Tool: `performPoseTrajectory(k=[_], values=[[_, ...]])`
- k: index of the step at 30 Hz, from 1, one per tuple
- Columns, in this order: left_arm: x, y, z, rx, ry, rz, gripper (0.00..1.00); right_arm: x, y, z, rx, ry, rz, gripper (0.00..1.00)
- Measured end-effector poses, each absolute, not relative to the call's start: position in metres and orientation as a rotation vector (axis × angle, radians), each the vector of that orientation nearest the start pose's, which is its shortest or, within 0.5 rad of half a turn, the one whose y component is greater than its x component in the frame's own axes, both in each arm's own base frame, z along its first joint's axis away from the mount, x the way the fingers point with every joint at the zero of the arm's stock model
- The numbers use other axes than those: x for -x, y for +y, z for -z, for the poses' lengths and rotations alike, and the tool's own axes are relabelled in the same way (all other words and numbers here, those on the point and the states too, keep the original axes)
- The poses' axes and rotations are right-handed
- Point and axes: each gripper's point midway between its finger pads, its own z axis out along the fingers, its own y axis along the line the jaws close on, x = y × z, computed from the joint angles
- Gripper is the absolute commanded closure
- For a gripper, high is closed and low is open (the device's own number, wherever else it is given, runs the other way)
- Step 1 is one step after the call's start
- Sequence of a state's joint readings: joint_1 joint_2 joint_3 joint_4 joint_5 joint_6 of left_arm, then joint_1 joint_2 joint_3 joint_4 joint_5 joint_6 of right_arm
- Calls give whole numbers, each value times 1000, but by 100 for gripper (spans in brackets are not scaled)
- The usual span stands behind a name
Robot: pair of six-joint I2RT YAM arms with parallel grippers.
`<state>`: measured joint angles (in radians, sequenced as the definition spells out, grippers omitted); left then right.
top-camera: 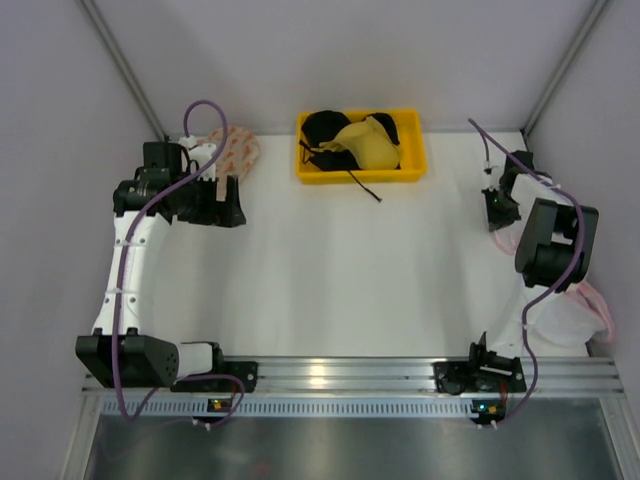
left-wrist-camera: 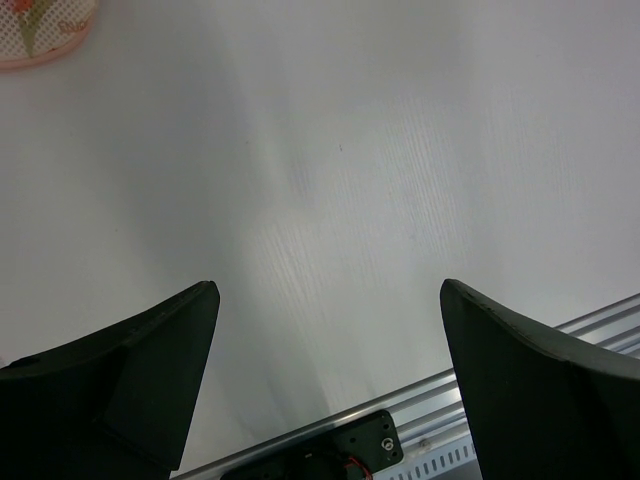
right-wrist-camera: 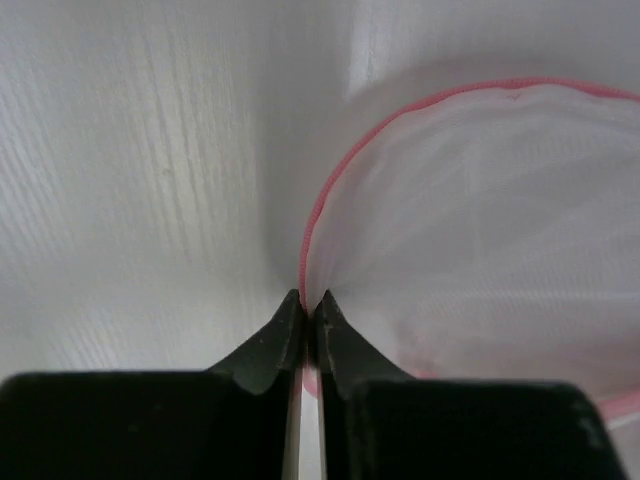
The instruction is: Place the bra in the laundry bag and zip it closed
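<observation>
Bra: likely light, limp; pinch cup edge. Bag: flimsy mesh, rim pinched by right end effector. Left end effector agape, empty.

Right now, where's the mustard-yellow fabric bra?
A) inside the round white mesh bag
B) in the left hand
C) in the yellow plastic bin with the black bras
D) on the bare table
C: the mustard-yellow fabric bra lies among the black bras in the yellow plastic bin; the left hand is open, the right hand shut on the pink rim of the round white mesh bag.
</observation>
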<state>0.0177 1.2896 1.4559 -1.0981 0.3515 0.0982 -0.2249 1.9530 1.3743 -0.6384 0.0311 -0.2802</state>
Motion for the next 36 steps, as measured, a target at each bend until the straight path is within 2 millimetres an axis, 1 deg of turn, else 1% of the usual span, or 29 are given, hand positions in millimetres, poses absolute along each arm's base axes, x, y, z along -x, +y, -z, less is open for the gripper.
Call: performPoseTrajectory(k=[4, 6, 7, 8, 12, 15, 16, 19, 21, 23, 24, 26, 28, 29, 30, 32, 34, 36], values=[[-289, -51, -244, -250, 2454, 386, 2, -387, -89, -26, 111, 2784, 71, 100], [-287, -51, -239, -250, 2461, 389, 2, -376, -71, -29, 165, 2773, 12, 100], [-285, -52, -236, -249, 2467, 394, 2, -369, -58, -32, 209, 2765, -23, 100], [-283, -52, -232, -249, 2475, 401, 2, -364, -43, -36, 260, 2752, -62, 100], [-278, -60, -224, -254, 2470, 458, 2, -350, 35, -61, 534, 2640, -225, 100], [-273, -67, -220, -242, 2459, 517, 6, -332, 96, -79, 737, 2539, -358, 100], [-272, -71, -218, -236, 2452, 542, 7, -326, 112, -83, 790, 2512, -397, 100], [-266, -80, -209, -205, 2462, 622, 12, -300, 156, -88, 919, 2455, -509, 100], [-264, -86, -202, -179, 2472, 677, 16, -285, 174, -88, 980, 2440, -557, 98], [-260, -92, -193, -149, 2486, 736, 17, -273, 189, -87, 1039, 2426, -591, 80], [-258, -95, -189, -132, 2494, 765, 18, -265, 198, -88, 1084, 2408, -610, 70], [-255, -101, -181, -110, 2506, 813, 18, -253, 210, -91, 1151, 2383, -642, 42], [-251, -105, -176, -113, 2517, 836, 18, -241, 219, -96, 1218, 2349, -669, 36], [-250, -108, -174, -123, 2519, 845, 18, -238, 220, -99, 1236, 2339, -671, 27], [-248, -112, -172, -144, 2520, 851, 18, -237, 220, -103, 1245, 2333, -665, 26], [-246, -119, -171, -182, 2520, 858, 18, -245, 217, -114, 1234, 2306, -612, 23], [-245, -123, -170, -212, 2516, 859, 18, -266, 212, -132, 1185, 2264, -512, 25], [-247, -123, -170, -220, 2508, 847, 18, -295, 202, -152, 1113, 2228, -366, 28]])
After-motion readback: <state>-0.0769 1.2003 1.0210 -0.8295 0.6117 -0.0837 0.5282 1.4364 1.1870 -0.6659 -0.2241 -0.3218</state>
